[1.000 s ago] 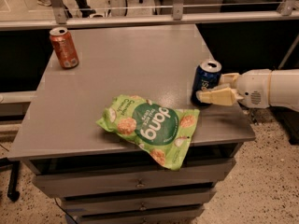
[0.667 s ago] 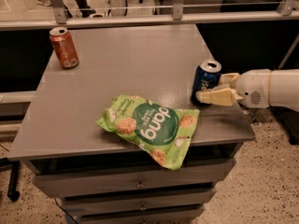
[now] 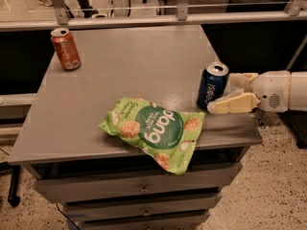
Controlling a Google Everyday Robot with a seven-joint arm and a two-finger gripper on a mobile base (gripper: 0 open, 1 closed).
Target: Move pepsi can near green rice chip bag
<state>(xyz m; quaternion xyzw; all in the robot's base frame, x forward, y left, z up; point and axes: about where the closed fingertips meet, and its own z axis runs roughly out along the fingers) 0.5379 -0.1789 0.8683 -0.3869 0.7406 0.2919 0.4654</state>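
The pepsi can (image 3: 212,85), dark blue with a silver top, stands upright near the table's right edge. It is just behind the right end of the green rice chip bag (image 3: 154,131), which lies flat and hangs over the front edge. My gripper (image 3: 224,94) reaches in from the right at can height. Its cream fingers (image 3: 235,103) are spread apart. The near finger's tip is beside the can's base and the far finger sits just right of the can. The can rests on the table.
An orange-red soda can (image 3: 65,49) stands at the far left of the grey table (image 3: 129,71). Drawers sit under the table's front edge. A railing runs along the back. The floor drops away to the right below my arm.
The near fingertip has drawn back slightly to the right, off the can's front. The can and the bag have not moved.
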